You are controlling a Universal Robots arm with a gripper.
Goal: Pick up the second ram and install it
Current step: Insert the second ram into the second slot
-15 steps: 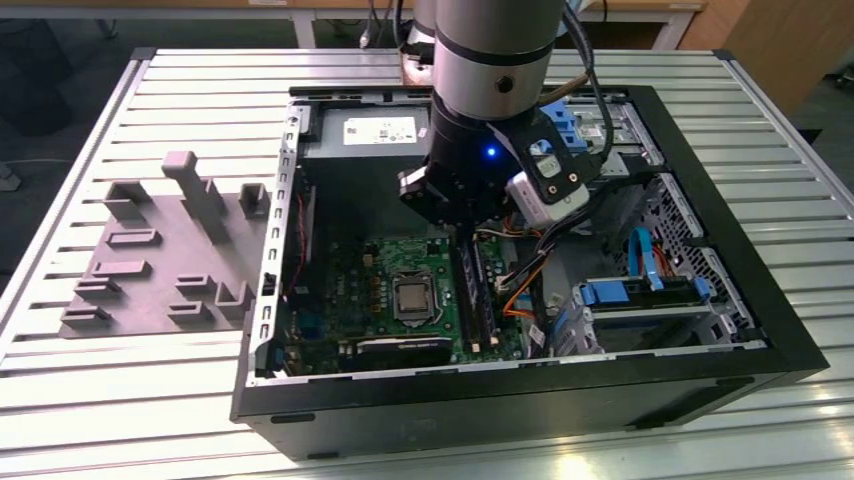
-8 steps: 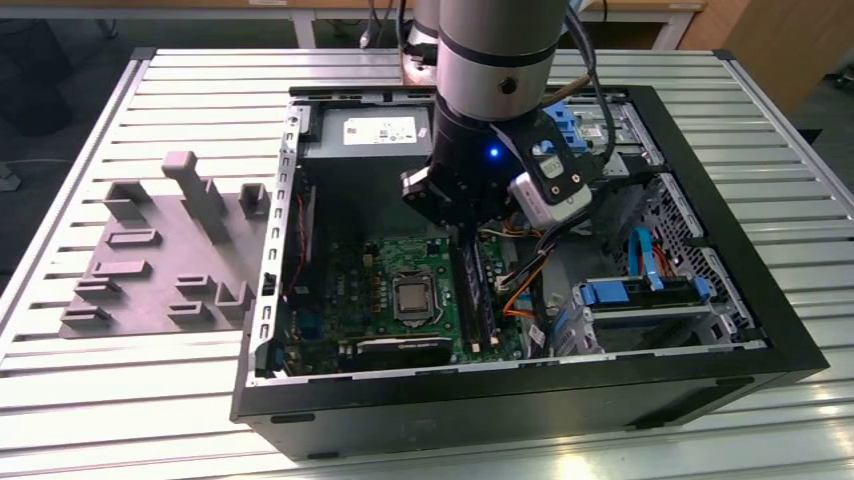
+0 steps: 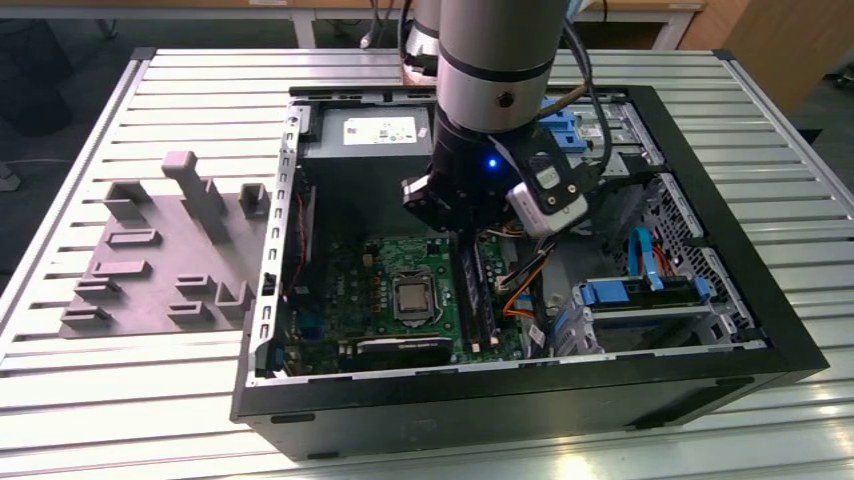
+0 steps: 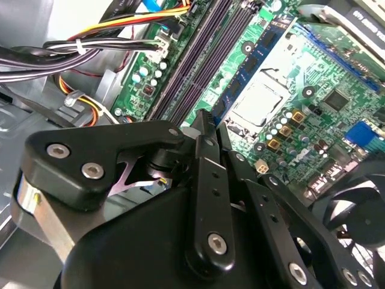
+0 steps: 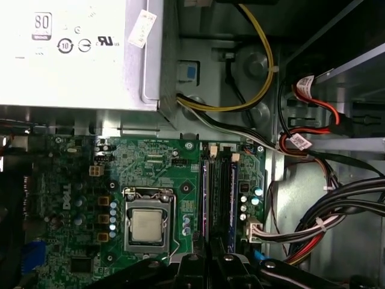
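1. Counter (image 3: 160, 70): slatted metal top carrying everything; lies well below and all round the end effector (image 4: 206, 120).
2. Case (image 3: 534, 400): open black tower on its side. The end effector is lowered inside it.
3. Holder (image 3: 147, 290): grey block tray, well apart from the end effector, outside the case. No stick is seen in it, so the pick-up appears done.
4. Board (image 5: 150, 150): green, directly beneath the end effector, with the processor (image 5: 147, 226) just beside the fingertips.
5. End effector: fingers pressed close together, with the tips down over the slots (image 5: 218, 192). They seem to pinch the ram.
6. Ram (image 4: 255, 66): taken to be the thin blue-edged strip held on edge by the fingers above the slot bank, on the processor side.
   - Long axis: parallel to the rails, one end at the fingertips and the other pointing away from the end effector toward the near edge of the case.
   - Status: looks still held above its slot. Full seating and latch closure are still to come, so the install step is judged under way but not yet done.
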